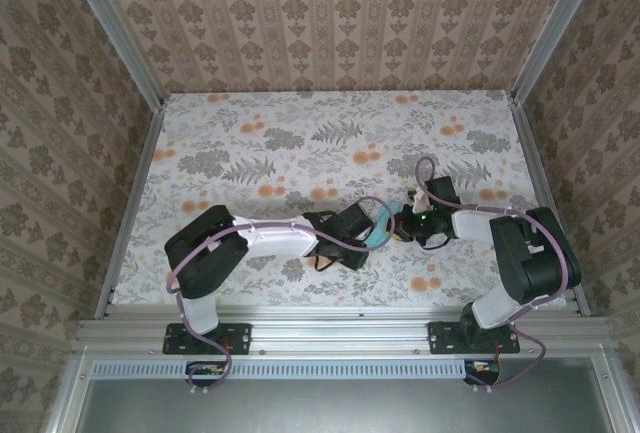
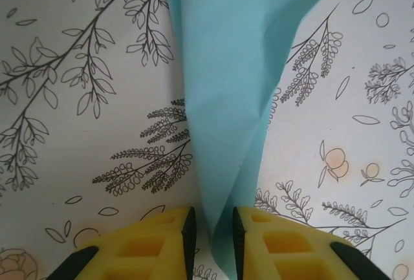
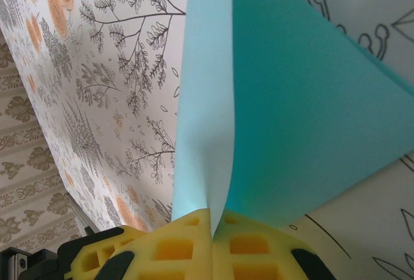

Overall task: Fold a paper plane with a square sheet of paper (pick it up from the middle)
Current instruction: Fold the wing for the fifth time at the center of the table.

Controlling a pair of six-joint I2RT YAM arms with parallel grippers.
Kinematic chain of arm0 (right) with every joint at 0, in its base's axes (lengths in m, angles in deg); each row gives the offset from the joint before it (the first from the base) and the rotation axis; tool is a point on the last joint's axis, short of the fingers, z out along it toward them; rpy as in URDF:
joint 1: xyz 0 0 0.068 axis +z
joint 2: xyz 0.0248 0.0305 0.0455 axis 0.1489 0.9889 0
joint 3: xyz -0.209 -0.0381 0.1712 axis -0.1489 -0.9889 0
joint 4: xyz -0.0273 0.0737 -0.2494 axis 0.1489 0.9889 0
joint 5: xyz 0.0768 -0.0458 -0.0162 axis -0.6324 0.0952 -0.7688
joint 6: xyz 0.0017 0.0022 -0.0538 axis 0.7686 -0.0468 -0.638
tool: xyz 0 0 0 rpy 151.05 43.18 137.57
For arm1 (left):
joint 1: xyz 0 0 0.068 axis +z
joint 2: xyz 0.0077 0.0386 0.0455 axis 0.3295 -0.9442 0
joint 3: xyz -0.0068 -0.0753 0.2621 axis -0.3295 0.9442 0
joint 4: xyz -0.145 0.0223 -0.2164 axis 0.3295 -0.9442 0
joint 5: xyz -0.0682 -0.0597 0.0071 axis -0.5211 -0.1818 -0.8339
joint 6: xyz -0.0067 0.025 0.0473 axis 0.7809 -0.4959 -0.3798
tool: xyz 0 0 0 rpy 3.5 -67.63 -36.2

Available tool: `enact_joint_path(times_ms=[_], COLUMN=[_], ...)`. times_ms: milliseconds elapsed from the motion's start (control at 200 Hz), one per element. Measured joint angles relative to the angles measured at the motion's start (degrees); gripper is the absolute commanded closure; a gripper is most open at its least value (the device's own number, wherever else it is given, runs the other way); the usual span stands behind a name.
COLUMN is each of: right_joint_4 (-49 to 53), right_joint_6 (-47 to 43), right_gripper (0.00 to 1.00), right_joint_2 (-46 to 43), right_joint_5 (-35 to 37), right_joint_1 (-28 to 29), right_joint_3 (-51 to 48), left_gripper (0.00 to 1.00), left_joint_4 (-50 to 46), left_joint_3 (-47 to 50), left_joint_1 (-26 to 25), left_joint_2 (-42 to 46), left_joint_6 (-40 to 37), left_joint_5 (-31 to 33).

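Now, sheet (image 3: 291, 99) pinched in right claw (image 3: 212, 218), straddled by parted left claw (image 2: 213, 222)

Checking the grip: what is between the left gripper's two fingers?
The turquoise paper, running through the gap between the left gripper's yellow fingers; left wrist view.

Left arm (image 1: 275, 238) and right arm (image 1: 476, 223) have white links, black joints, lilac cables (image 1: 417, 168). Left tool (image 2: 213, 223) and right tool (image 3: 212, 220) have yellow pocketed fingers (image 2: 155, 251).
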Motion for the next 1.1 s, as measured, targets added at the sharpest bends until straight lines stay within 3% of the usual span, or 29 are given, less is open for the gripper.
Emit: enact_joint_path(times_ms=[695,1100], right_joint_4=[7.41,10.14], right_joint_6=[-5.46,-8.50], right_gripper=[1.00,1.00], right_joint_2=[0.07,1.84], right_joint_5=[0.70,3.39], right_joint_1=[0.00,0.00], right_joint_3=[4.83,6.47], left_gripper=[0.87,0.86], left_joint_4=[-9.57,-11.15], left_joint_3=[-7.13,-8.70], left_joint_1=[-4.24,-5.27], left_joint_2=[-4.00,-5.18], left_joint_6=[-8.83,-13.16], left_joint_5=[11.10,15.34])
